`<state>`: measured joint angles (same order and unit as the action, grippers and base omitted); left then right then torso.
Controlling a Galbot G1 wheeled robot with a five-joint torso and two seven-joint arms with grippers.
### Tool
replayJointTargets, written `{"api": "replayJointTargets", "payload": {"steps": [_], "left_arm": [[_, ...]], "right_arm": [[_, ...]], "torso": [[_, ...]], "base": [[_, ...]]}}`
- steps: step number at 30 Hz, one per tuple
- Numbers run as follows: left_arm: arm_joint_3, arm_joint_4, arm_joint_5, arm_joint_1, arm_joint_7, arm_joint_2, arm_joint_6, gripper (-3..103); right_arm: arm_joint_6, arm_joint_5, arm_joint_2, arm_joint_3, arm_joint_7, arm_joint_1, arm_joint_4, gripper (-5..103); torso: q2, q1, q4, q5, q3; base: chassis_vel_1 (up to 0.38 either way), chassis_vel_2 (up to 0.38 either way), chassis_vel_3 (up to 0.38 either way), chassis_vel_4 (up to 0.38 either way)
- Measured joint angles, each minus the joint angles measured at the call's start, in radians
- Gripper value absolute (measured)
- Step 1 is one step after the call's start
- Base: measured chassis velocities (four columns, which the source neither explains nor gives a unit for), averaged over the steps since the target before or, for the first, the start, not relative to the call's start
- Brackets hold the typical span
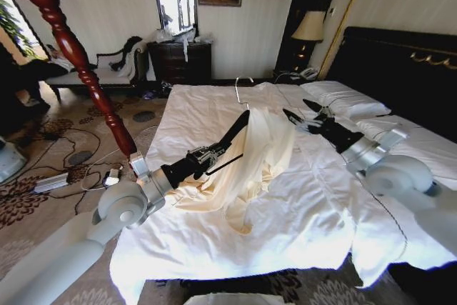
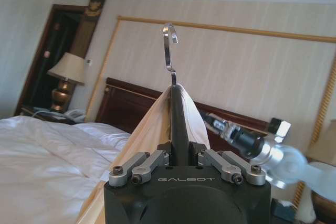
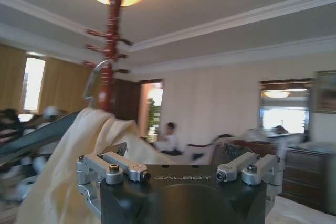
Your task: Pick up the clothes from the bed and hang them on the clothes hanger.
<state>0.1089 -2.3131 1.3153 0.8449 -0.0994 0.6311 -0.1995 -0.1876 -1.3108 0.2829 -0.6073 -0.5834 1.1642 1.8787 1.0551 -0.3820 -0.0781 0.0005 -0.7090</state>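
Note:
The clothes [image 1: 268, 149], a pale cream garment, are draped over the black clothes hanger [image 1: 235, 131], and their lower part lies on the bed [image 1: 321, 212]. The hanger's silver hook [image 1: 240, 89] points up. My left gripper [image 1: 218, 151] is shut on one black arm of the hanger [image 2: 178, 119], with the hook [image 2: 169, 45] rising straight above it. Just right of the garment's top, my right gripper [image 1: 300, 112] hovers open with nothing between its fingers. The right wrist view has the garment [image 3: 79, 156] close in front.
The red-brown coat stand [image 1: 78, 62] rises at the left, beside the bed. Cables and a power strip [image 1: 53, 182] lie on the carpet. A dark dresser [image 1: 180, 62], a bench [image 1: 100, 75] and a bedside lamp [image 1: 309, 28] stand along the far wall.

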Motion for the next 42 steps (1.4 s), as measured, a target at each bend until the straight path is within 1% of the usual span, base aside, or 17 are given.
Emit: {"api": "replayJointTargets", "payload": {"steps": [1, 3, 4, 6, 13, 20, 21, 22, 26, 28, 30, 31, 34, 37, 40, 41, 42], "left_arm": [[-0.001, -0.004, -0.006, 0.0, -0.011, -0.004, 0.0, 18], [-0.007, -0.008, -0.019, -0.003, -0.032, -0.013, 0.0, 18], [-0.007, -0.008, -0.019, -0.003, -0.032, -0.013, 0.0, 18], [-0.018, -0.011, -0.034, -0.012, -0.055, -0.023, -0.002, 18], [-0.053, -0.03, -0.041, -0.05, -0.111, -0.041, -0.013, 18], [-0.07, -0.032, -0.048, -0.063, -0.134, -0.042, -0.02, 18], [-0.069, -0.032, -0.048, -0.063, -0.136, -0.042, -0.02, 18], [-0.069, -0.032, -0.048, -0.063, -0.136, -0.042, -0.02, 18], [-0.065, -0.031, -0.049, -0.065, -0.142, -0.042, -0.02, 17], [-0.064, -0.031, -0.049, -0.066, -0.143, -0.042, -0.02, 16], [-0.063, -0.027, -0.05, -0.067, -0.144, -0.04, -0.019, 15], [-0.063, -0.027, -0.05, -0.067, -0.144, -0.04, -0.019, 15], [-0.062, -0.022, -0.053, -0.066, -0.145, -0.038, -0.018, 7], [-0.062, -0.02, -0.052, -0.066, -0.145, -0.036, -0.018, 1], [-0.063, -0.015, -0.052, -0.067, -0.144, -0.031, -0.018, 0], [-0.063, -0.015, -0.052, -0.067, -0.144, -0.031, -0.018, 0], [-0.063, -0.011, -0.055, -0.064, -0.143, -0.029, -0.018, 0]], "right_arm": [[-0.006, -0.008, -0.004, 0.0, -0.11, -0.002, -0.048, 100], [-0.009, -0.009, -0.011, 0.0, -0.256, -0.006, -0.113, 100], [-0.009, -0.009, -0.011, 0.0, -0.256, -0.006, -0.113, 100], [-0.008, -0.007, -0.018, -0.001, -0.329, -0.007, -0.144, 100], [0.002, 0.021, -0.02, 0.003, -0.376, -0.008, -0.154, 100], [0.014, 0.041, -0.02, 0.005, -0.514, -0.008, -0.171, 100], [0.016, 0.048, -0.02, 0.006, -0.534, -0.007, -0.173, 103], [0.016, 0.048, -0.02, 0.006, -0.534, -0.007, -0.173, 103], [0.03, 0.062, -0.019, 0.018, -0.567, -0.006, -0.169, 85], [0.032, 0.062, -0.018, 0.019, -0.57, -0.006, -0.168, 85], [0.041, 0.064, -0.019, 0.019, -0.583, -0.009, -0.167, 74], [0.041, 0.064, -0.019, 0.019, -0.583, -0.009, -0.167, 74], [0.048, 0.072, -0.022, 0.013, -0.593, -0.01, -0.167, 57], [0.052, 0.084, -0.022, 0.007, -0.602, -0.01, -0.163, 51], [0.055, 0.116, -0.021, -0.001, -0.621, -0.006, -0.157, 36], [0.055, 0.116, -0.021, -0.001, -0.621, -0.006, -0.157, 36], [0.052, 0.13, -0.016, -0.002, -0.627, -0.004, -0.157, 30]], "torso": [[0.0, 0.0, -0.0001, -0.0001, 0.0], [0.0, 0.0, 0.0, -0.0003, 0.0], [0.0, 0.0, 0.0, -0.0003, 0.0], [0.0, 0.0, 0.0001, -0.0004, 0.0], [0.0, 0.0, 0.0002, -0.0006, 0.0], [0.0, 0.0, 0.0002, -0.0006, 0.0], [0.0, 0.0, 0.0002, -0.0006, 0.0], [0.0, 0.0, 0.0002, -0.0006, 0.0], [0.0, 0.0, 0.0002, -0.0005, 0.0], [0.0, 0.0, 0.0002, -0.0005, 0.0], [0.0, 0.0, 0.0002, -0.0006, 0.0], [0.0, 0.0, 0.0002, -0.0006, 0.0], [0.0, 0.0, 0.0001, -0.0006, 0.0], [0.0, 0.0, 0.0002, -0.0006, 0.0], [0.0, 0.0, 0.0001, -0.0006, 0.0], [0.0, 0.0, 0.0001, -0.0006, 0.0], [0.0, 0.0, 0.0001, -0.0007, 0.0]], "base": [[0.0, 0.0, 0.0, 0.0], [0.0, 0.0, 0.0, 0.0], [0.0, 0.0, 0.0, 0.0], [0.0, 0.0, 0.0, 0.0], [0.0, 0.0, 0.0, 0.0], [0.0, 0.0, 0.0, 0.0], [0.0, 0.0, 0.0, 0.0], [0.0, 0.0, 0.0, 0.0], [0.0, 0.0, 0.0, 0.0], [0.0, 0.0, 0.0, 0.0], [0.0, 0.0, 0.0, 0.0], [0.0, 0.0, 0.0, 0.0], [0.0, 0.0, 0.0, 0.0], [0.0, 0.0, 0.0, 0.0], [0.0, 0.0, 0.0, 0.0], [0.0, 0.0, 0.0, 0.0], [0.0, 0.0, 0.0, 0.0]]}}
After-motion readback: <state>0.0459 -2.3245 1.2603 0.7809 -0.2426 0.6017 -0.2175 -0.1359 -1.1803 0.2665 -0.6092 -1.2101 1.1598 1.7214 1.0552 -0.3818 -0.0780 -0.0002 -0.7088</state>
